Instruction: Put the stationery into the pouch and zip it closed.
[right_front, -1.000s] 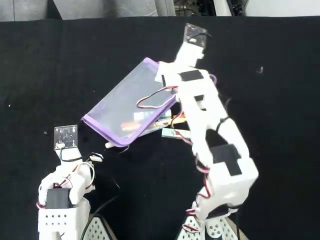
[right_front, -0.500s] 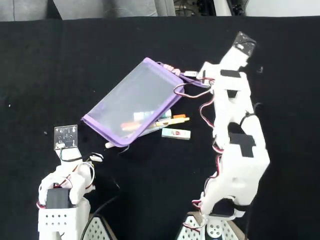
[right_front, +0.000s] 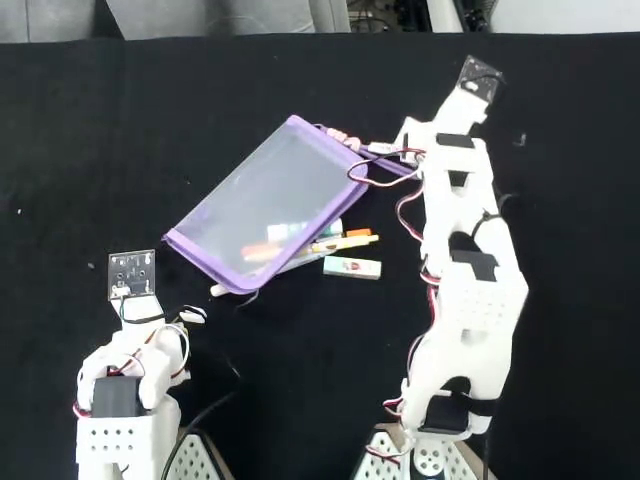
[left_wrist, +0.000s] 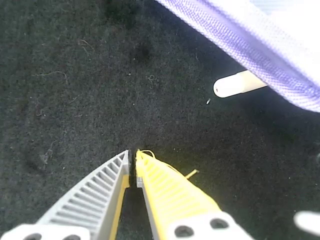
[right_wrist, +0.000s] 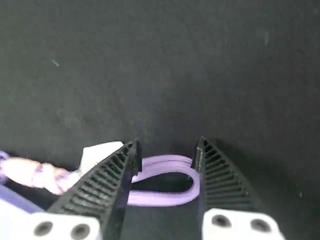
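Right gripper (right_wrist: 166, 144) half open, grips nothing; purple fabric loop (right_wrist: 165, 161) of translucent purple zip pouch (right_front: 270, 200) lies between its jaws. Left gripper (left_wrist: 134, 156) closed, empty. I fear tugging loop drags unanchored pouch and half-inserted orange and white pens (right_front: 345, 240) slide out.

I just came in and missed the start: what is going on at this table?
The right arm's gripper is open, straddling the purple fabric loop at the far corner of the clear, purple-edged pouch. The left gripper is shut, holding nothing, above the black cloth. Coloured pens stick out of the pouch's open side, and a small white item lies outside.
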